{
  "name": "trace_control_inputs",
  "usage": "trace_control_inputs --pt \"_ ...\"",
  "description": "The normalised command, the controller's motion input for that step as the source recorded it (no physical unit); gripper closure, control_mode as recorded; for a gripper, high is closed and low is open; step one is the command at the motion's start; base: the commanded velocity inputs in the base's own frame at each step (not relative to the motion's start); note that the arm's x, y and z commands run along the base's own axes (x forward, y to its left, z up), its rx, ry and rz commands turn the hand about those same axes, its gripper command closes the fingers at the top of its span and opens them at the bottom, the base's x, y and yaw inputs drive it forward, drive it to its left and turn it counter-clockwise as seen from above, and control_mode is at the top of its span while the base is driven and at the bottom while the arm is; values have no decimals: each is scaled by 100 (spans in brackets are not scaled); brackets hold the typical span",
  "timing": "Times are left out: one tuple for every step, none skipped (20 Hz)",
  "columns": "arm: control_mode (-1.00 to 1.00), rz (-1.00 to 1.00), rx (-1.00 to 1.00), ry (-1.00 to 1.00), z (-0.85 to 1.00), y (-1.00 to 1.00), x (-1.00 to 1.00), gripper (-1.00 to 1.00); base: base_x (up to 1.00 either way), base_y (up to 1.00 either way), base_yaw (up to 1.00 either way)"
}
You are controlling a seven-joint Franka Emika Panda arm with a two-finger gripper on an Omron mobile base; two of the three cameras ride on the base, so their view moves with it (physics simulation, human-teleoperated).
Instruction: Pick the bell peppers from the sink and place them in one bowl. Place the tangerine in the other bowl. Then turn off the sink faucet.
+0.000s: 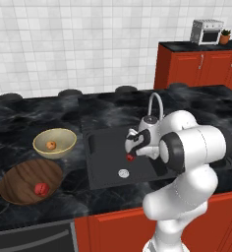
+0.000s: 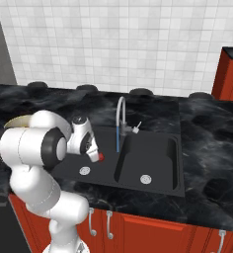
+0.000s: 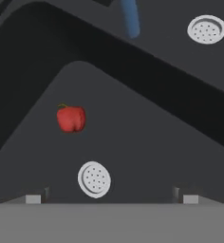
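Across a black marbled counter backed by a white tiled wall, a dark grey sink is sunk in two basins side by side, each with a round silver drain. The basin nearer the bowls holds one red bell pepper, lying on the basin floor a little apart from that drain, well clear of the walls; in the hand view its small green stem points toward the top of the picture. On the counter beside the sink sits a wide, shallow, dark wooden bowl holding the other red pepper. Just behind it, nearly touching, is a smaller cream-yellow bowl with the orange tangerine inside. A slim silver faucet arches up at the back of the sink, and a thin blue stream of water falls from its spout near the divider between the basins. The white robot arm bends over the sink, and its gripper hangs above the pepper with the fingers spread wide and grasping nothing. Red cabinets run below the counter, and a small toaster oven stands on a far counter.
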Motion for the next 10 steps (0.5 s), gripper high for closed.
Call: trace_control_inputs --pt "-100 15 0 -4 -11 0 24 -100 0 0 0" --pt "-100 14 0 -3 -9 0 26 -100 0 0 0" --pt "-100 14 0 0 -11 0 29 -100 0 0 0" --pt "-100 11 0 -1 -9 0 32 -100 0 0 0" --pt "-100 9 0 0 -13 0 36 -100 0 0 0" --pt "-100 6 0 0 -16 0 37 -100 0 0 0" --pt "-100 3 0 0 -24 0 43 -100 0 0 0" --pt "-100 1 0 0 -22 0 42 -100 0 0 0" --pt "-100 0 0 0 -24 0 40 -100 0 0 0" --pt "-100 0 0 0 -26 0 41 -100 0 0 0"
